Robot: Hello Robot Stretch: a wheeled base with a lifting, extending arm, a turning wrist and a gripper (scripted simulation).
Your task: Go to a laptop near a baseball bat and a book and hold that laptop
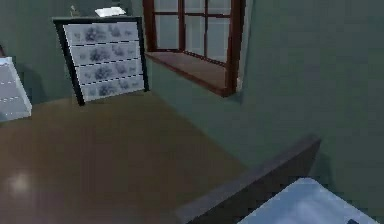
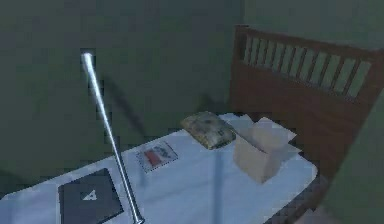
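Here, in the arm side view, the laptop lay flat on the bed, at the picture's lower left. It showed as a dark slab with a pale mark on its top face.
- Laptop outline: close to square, so its long axis could not be fixed with confidence. Its far and near edges ran across the picture, rising slightly toward the right. Which edge carried the hinge could not be told.
- Baseball bat: a thin, silvery shaft standing steeply. Its long axis leaned, with the top end toward the upper left against the green wall. The lower end came down just beside the laptop's right edge; whether they touched could not be told.
- Book: flat on the sheet, near the bat, up and right of the laptop, with a red-and-white cover.
- Farther right lay a patterned pillow, then an open cardboard box, and behind them a slatted wooden headboard.

Claw opening: could not be told.

The forward view showed a dresser with patterned drawer fronts against the far wall, with a pale flat thing on top. A wood-framed window sat to its right, above a brown floor. A dark bed board crossed the lower right corner.
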